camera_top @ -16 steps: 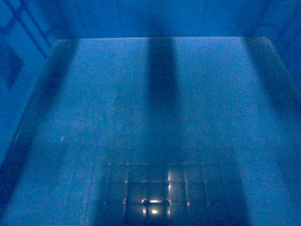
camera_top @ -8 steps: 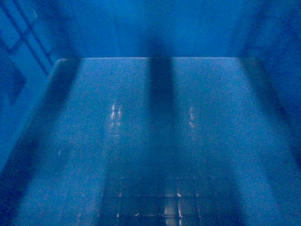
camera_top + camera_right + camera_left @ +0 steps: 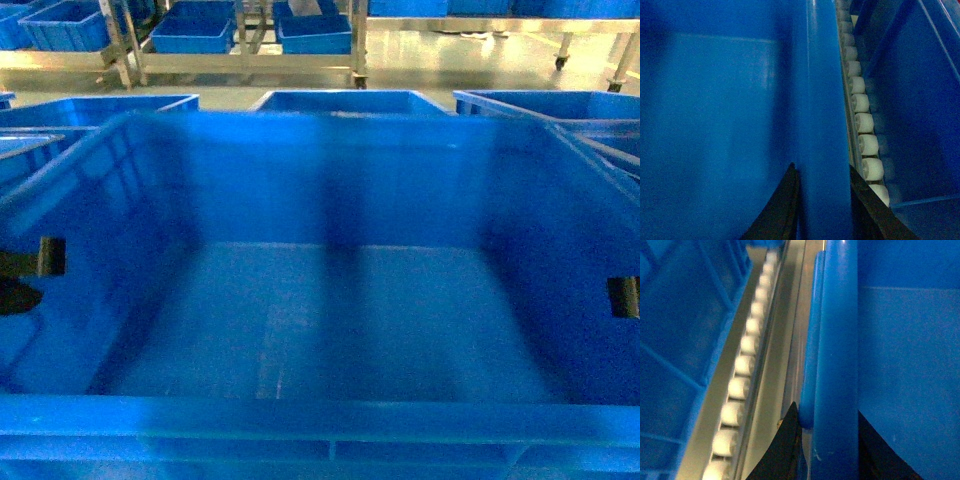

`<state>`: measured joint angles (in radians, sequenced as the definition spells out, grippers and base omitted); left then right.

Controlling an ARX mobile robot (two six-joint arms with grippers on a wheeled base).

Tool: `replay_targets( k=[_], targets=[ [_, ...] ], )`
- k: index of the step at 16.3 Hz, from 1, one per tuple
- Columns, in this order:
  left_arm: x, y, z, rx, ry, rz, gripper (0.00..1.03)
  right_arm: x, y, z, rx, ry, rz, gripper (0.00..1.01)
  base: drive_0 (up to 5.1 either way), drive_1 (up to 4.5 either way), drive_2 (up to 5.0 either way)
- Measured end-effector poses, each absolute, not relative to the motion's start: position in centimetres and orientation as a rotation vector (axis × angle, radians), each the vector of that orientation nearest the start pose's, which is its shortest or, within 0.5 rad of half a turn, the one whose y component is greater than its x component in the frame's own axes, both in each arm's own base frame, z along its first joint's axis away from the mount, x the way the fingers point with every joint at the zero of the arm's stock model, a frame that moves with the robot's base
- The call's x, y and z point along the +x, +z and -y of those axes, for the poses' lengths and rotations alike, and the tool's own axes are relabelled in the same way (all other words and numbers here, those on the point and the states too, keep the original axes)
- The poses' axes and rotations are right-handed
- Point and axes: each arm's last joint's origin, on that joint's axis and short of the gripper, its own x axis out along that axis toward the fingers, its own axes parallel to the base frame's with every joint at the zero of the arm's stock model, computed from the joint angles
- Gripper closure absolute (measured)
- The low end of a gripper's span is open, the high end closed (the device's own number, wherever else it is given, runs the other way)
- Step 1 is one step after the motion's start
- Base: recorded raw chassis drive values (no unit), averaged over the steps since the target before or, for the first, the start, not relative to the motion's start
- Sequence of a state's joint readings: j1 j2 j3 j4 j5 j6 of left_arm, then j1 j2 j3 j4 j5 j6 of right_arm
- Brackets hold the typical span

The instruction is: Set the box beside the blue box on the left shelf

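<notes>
I have the box (image 3: 330,330) held up right in front of me, so big that it fills most of my head view. My left gripper (image 3: 827,440) is clamped on the box's left rim, one dark finger on each side of the wall. My right gripper (image 3: 822,200) is clamped the same way on the box's right rim. Beside the box on the left I see a track of white rollers (image 3: 740,375) and the wall of another blue crate (image 3: 680,330). On the right of the box there are more rollers (image 3: 862,120) and one more crate (image 3: 920,100). Past the far wall of the box I can see other blue crates (image 3: 330,100) and metal racks (image 3: 240,40) farther off. I cannot tell if the box is resting on anything or hanging in my grip. So I think the carrying part is under way, but the box is not let go. I must set it down next to the blue crate and open both grippers.
</notes>
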<state>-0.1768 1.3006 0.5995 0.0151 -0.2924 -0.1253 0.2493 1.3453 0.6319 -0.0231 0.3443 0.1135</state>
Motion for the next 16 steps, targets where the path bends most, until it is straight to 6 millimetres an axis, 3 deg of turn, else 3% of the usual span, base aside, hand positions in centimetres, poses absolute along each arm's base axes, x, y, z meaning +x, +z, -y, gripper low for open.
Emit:
replay_targets(
  k=[9,11,14,16],
  targets=[
    [24.5,18.5,3.6,0.021,0.158,-0.707,0.87,24.6,18.2,-5.5,-0.127,-0.122,-0.708,0.82,0.0,0.00,0.0],
    [24.6,18.5,3.6,0.024,0.157,-0.695,0.79,24.6,18.3,-5.5,-0.128,-0.121,-0.706,0.80,0.0,0.00,0.0],
    [24.8,18.8,3.5,0.033,0.184,-0.613,0.59,24.5,18.7,-5.5,-0.162,-0.115,-0.673,0.58,0.0,0.00,0.0],
    [24.8,20.0,3.4,0.023,0.213,-0.505,0.46,24.3,20.1,-5.8,-0.139,-0.116,-0.555,0.45,0.0,0.00,0.0]
  ],
)
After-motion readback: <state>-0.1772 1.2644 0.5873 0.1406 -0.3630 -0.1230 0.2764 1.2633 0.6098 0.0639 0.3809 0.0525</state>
